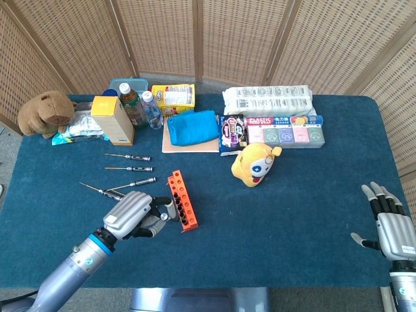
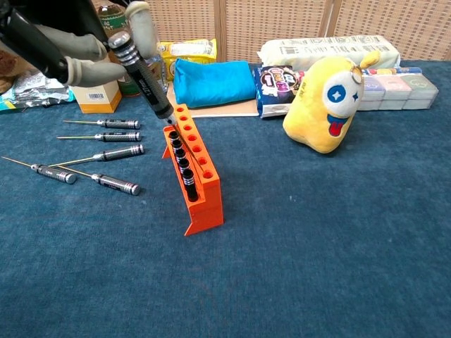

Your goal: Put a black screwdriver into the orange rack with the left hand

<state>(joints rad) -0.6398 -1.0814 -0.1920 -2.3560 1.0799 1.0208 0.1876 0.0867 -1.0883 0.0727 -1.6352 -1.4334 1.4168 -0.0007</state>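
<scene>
The left hand (image 2: pixel 84 49) pinches a knurled black screwdriver (image 2: pixel 144 81), tilted, tip at the ribbed orange rack (image 2: pixel 201 190). The right hand (image 1: pixel 393 231) hovers spread near the table's right edge.

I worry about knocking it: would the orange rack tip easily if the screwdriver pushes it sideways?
Probably. The orange rack is narrow and tall, standing on small feet. It looks like light plastic, so the tilted screwdriver in the left hand could shove or tip it.
</scene>
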